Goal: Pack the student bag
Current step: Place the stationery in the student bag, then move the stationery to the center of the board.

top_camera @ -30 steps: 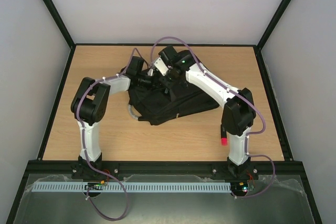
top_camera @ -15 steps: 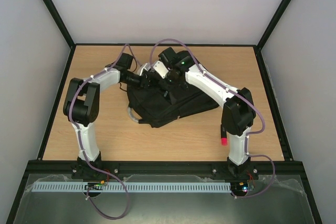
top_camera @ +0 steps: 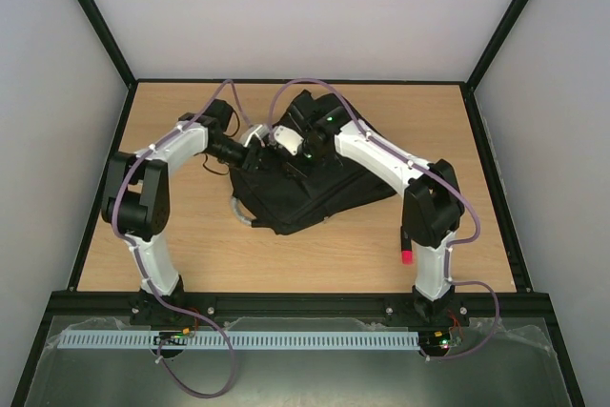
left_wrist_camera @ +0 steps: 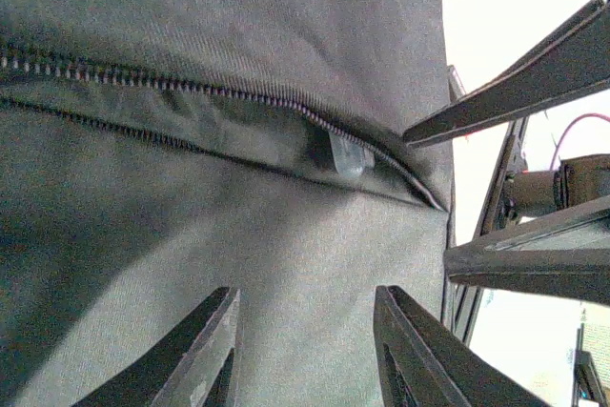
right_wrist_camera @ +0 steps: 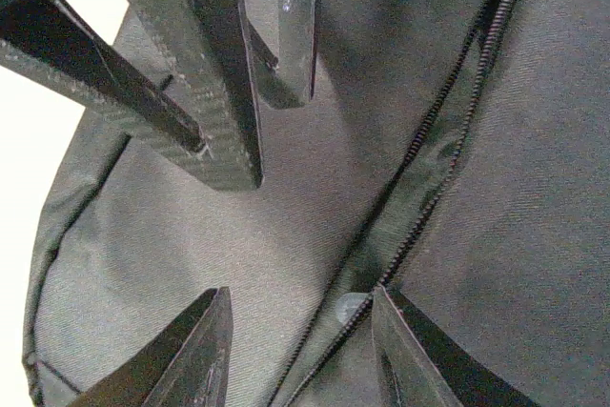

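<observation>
Left wrist view: left gripper [left_wrist_camera: 307,310] and right gripper [right_wrist_camera: 302,304] hang part-open, empty, over the student bag's [left_wrist_camera: 286,235] gaping zip [left_wrist_camera: 219,92]; packing looks unfinished.

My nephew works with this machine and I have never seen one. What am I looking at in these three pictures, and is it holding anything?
Two robot arms, the left arm and the right arm, are bolted at a table's near edge. The wide picture comes from a fixed camera above and behind them. The two close-ups come from a camera on each wrist; the dark prongs at the bottom are that arm's own fingers. On the table lies a black student bag, its zip open. The left gripper and right gripper both hover over it, jaws apart, holding nothing.
</observation>
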`<state>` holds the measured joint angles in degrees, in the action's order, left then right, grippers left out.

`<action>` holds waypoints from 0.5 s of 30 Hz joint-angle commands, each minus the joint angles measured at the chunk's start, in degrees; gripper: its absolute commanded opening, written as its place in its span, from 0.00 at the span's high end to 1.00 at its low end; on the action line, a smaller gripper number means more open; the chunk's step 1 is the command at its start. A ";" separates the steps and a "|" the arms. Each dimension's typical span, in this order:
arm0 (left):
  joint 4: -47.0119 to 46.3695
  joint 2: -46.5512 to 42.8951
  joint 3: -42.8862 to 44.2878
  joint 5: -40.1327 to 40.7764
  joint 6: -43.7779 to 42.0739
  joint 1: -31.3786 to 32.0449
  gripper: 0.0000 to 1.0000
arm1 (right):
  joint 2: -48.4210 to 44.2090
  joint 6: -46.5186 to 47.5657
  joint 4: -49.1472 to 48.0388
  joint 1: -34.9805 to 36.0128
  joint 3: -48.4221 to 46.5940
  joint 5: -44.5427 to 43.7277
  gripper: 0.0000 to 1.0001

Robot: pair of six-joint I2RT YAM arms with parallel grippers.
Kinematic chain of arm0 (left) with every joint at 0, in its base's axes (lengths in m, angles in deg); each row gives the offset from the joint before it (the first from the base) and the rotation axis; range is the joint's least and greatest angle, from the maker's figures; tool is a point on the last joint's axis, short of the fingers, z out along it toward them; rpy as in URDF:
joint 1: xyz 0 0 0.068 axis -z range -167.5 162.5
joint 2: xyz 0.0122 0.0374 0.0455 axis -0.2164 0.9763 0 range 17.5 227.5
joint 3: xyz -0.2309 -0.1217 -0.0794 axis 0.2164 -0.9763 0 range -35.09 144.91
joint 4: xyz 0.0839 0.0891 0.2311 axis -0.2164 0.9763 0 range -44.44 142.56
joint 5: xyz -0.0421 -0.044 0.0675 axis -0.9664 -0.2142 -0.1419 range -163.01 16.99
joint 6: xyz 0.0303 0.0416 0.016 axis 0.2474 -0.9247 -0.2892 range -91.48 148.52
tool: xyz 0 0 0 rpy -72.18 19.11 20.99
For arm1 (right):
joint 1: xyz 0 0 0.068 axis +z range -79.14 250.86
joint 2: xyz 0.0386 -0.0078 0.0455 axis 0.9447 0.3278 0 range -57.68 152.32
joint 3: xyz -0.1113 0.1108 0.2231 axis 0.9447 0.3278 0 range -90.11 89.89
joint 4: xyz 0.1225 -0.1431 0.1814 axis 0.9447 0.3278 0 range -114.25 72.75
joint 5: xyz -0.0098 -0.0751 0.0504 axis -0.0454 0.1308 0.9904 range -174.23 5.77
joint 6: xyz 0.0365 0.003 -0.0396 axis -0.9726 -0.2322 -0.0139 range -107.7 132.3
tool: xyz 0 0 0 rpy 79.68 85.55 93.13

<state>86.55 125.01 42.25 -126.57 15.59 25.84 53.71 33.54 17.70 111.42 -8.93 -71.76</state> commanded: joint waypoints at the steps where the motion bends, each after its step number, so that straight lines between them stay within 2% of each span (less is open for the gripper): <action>1: 6.40 -2.64 -0.99 1.51 -4.14 -0.94 0.59 | -4.96 1.57 4.80 -0.76 -1.85 3.90 0.58; 7: 10.07 -6.39 -1.50 8.70 -5.72 -2.64 0.57 | -13.21 1.85 6.22 -7.85 6.50 2.29 0.60; 15: 7.98 -8.77 3.38 11.89 -3.23 -3.46 0.53 | -26.29 7.33 6.09 -25.46 25.46 -2.09 0.60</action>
<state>94.27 117.33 41.72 -116.52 11.26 22.56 32.38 37.14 19.80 92.14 9.12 -71.39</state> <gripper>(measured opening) 0.466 0.401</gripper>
